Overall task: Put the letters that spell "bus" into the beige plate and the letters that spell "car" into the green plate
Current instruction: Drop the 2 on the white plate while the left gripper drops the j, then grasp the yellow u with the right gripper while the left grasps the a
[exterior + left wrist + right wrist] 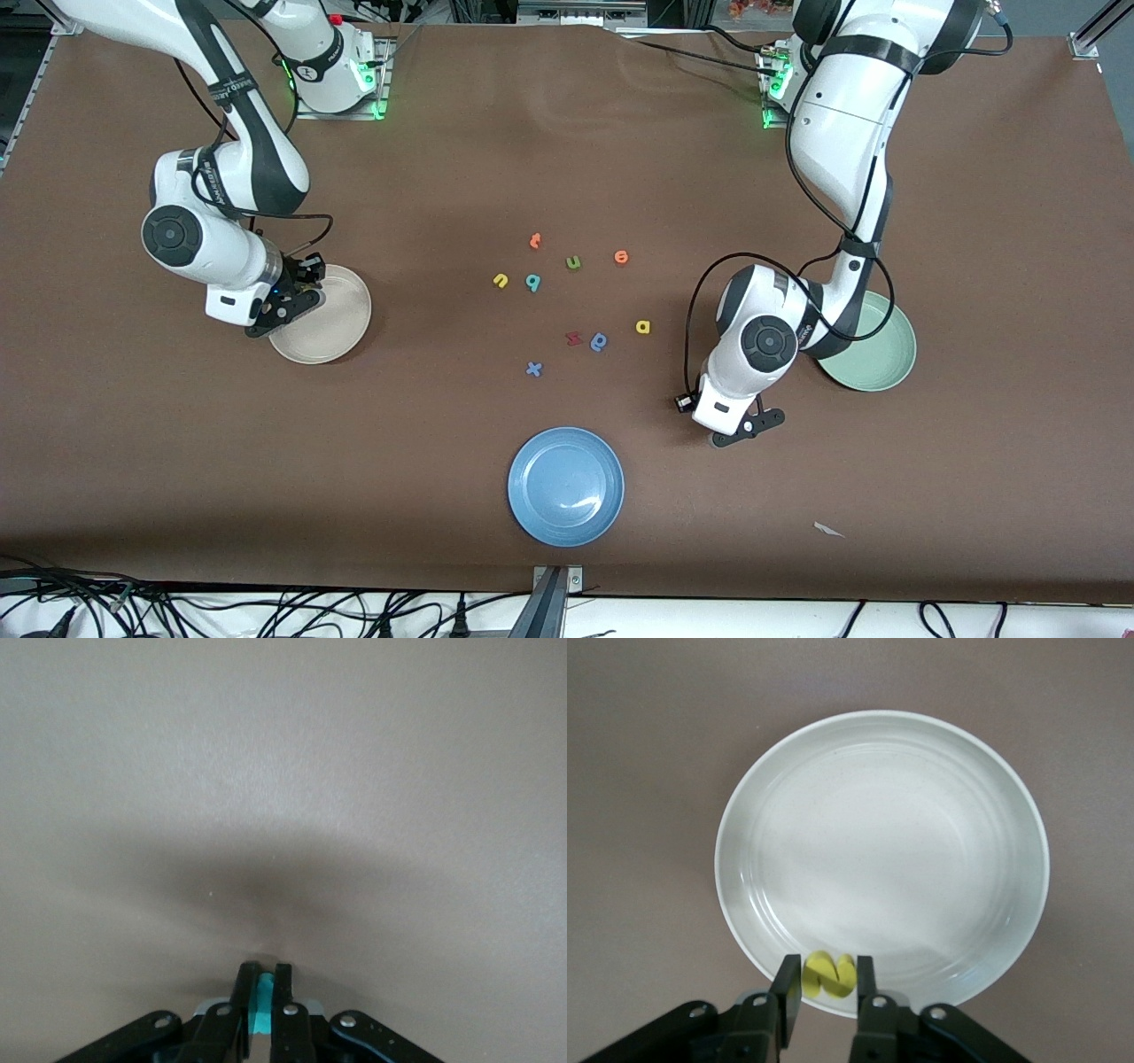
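- Right wrist view: the right gripper (pixel 824 992) hangs over the rim of the beige plate (pixel 882 744), its fingers (pixel 787 988) around a yellow letter s (pixel 828 973); whether they grip it tightly I cannot tell.
- The left gripper (pixel 263 992) is down at the bare desk (pixel 283 771), fingers narrow, pinching a teal letter (pixel 262 1003); which letter is hidden.
- The green plate (pixel 877 363) lies just beside the left arm and looks empty.
- The yellow u (pixel 500 281), teal looped letter (pixel 532 283) and yellow a (pixel 643 327) wait mid-desk.
- Judged step: first deliveries. Next, drop the s inside the rim; lift the teal piece across to the green plate.
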Controlling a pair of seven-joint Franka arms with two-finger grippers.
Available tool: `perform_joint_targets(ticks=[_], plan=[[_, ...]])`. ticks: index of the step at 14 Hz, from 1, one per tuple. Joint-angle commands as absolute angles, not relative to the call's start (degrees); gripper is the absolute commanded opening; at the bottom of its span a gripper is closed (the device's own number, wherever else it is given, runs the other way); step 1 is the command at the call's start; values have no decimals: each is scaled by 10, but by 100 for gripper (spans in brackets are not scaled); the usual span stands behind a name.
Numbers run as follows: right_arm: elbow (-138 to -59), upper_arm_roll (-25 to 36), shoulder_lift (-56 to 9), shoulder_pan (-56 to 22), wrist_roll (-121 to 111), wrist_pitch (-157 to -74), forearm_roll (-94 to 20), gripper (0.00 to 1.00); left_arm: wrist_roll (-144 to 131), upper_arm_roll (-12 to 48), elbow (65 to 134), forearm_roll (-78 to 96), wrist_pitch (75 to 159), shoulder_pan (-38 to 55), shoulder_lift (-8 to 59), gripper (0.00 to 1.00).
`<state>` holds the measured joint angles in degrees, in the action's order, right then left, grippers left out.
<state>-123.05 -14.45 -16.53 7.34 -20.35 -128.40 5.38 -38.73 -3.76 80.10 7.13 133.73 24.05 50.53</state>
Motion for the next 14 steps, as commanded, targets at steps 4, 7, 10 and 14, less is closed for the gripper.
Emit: perform_joint_targets(ticks=[4, 7, 10, 14], plan=[[-1237, -152, -163, 82, -202, -1294, 53, 49, -248, -39, 796, 62, 1158, 192, 415, 0], [-1234, -163, -162, 78, -133, -1289, 52, 49, -110, -39, 808, 66, 1018, 135, 362, 0], [-1231, -201, -162, 65, -40, -1288, 52, 53, 8, -39, 844, 65, 954, 71, 329, 0], [-1213, -213, -170, -9, 103, -1295, 33, 53, 91, -40, 917, 32, 968, 10, 323, 0]])
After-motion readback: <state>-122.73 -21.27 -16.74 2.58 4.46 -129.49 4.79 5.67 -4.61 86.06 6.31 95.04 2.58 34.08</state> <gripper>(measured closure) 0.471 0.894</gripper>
